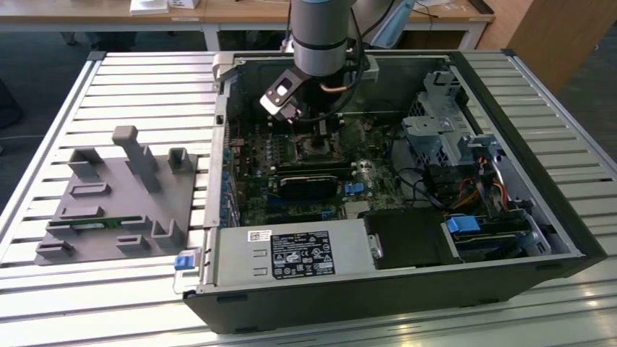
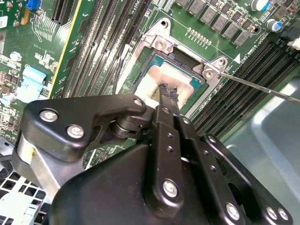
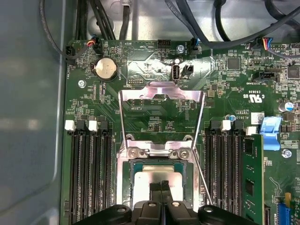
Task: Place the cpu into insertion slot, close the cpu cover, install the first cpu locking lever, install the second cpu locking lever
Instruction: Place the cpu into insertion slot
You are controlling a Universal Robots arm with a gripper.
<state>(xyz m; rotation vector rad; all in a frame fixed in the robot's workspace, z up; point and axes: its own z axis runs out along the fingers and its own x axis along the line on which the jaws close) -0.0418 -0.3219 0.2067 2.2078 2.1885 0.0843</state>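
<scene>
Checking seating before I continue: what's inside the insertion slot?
The cpu lies inside the insertion slot, silver top up. The claw covers part of it; whatever lies beneath the chip is hidden.

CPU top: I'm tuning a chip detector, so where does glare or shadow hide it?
Second wrist view: the cpu blows out to pale white beside the hand. First wrist view: milder sheen, its edges sharp. Exterior view: the insertion slot lies dark under the arm.

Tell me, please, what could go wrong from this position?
The gripper tips rest on the chip in its socket; pushing down if it sits unevenly could damage the socket's contacts. The loose lever juts out beside the gripper and could snag it in motion.
</scene>
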